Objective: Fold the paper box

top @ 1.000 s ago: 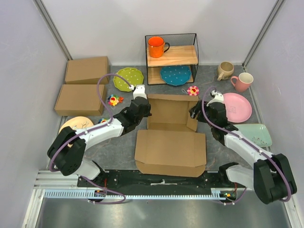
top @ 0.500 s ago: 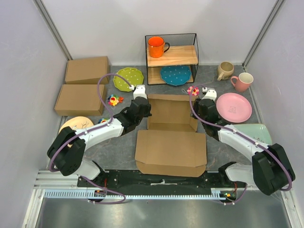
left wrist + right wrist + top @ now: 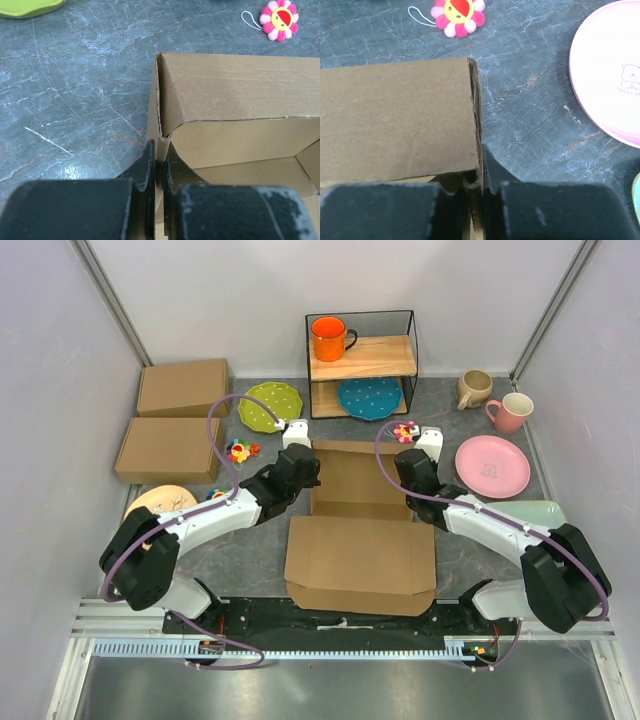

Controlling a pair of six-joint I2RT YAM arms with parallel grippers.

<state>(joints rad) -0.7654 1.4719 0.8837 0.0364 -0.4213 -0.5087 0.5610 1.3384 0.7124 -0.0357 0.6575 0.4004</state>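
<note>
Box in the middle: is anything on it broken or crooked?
Nothing looks torn. The paper box is just half folded: its lid lies flat, and the left hand and right hand each pinch a side wall.

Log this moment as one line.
paper box: tray walls up, lid panel lying open | left gripper: shut on left wall | right gripper: shut on right wall
</note>
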